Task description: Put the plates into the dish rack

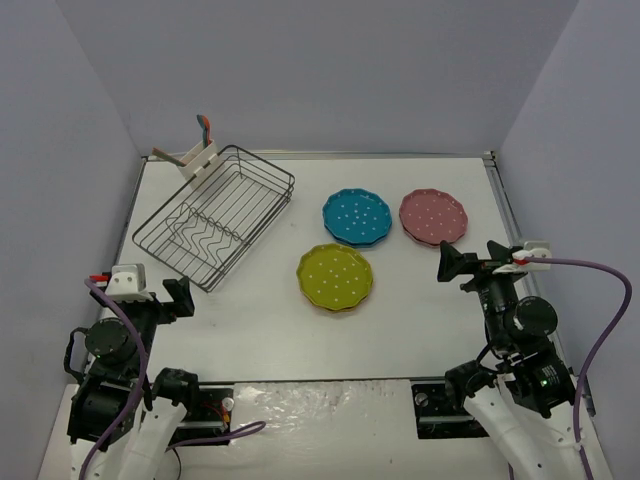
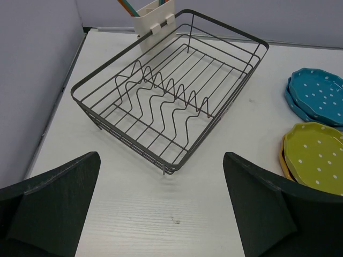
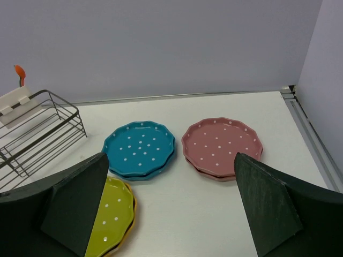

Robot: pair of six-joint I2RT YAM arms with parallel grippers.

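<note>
The dish rack [image 1: 170, 263] stands empty at the back left, with a white caddy [image 1: 196, 160] at its far corner. Teal plates [image 1: 357, 216], pink plates [image 1: 433, 216] and yellow-green plates [image 1: 335, 276] lie flat on the table, each a small stack. My left gripper [image 1: 180, 297] is open and empty, just short of the rack's near corner [image 2: 171, 166]. My right gripper [image 1: 470, 258] is open and empty, near the pink plates [image 3: 222, 142]. The teal plates [image 3: 139, 147] and yellow-green plates [image 3: 115, 214] lie ahead and to its left.
Utensil handles stick up from the caddy [image 2: 155, 21]. Grey walls close the table [image 1: 420, 320] on three sides, and a metal rail [image 1: 505, 205] runs along its right edge. The left wrist view shows the teal plates [image 2: 319, 96] and yellow-green plates [image 2: 316, 155] to the rack's right.
</note>
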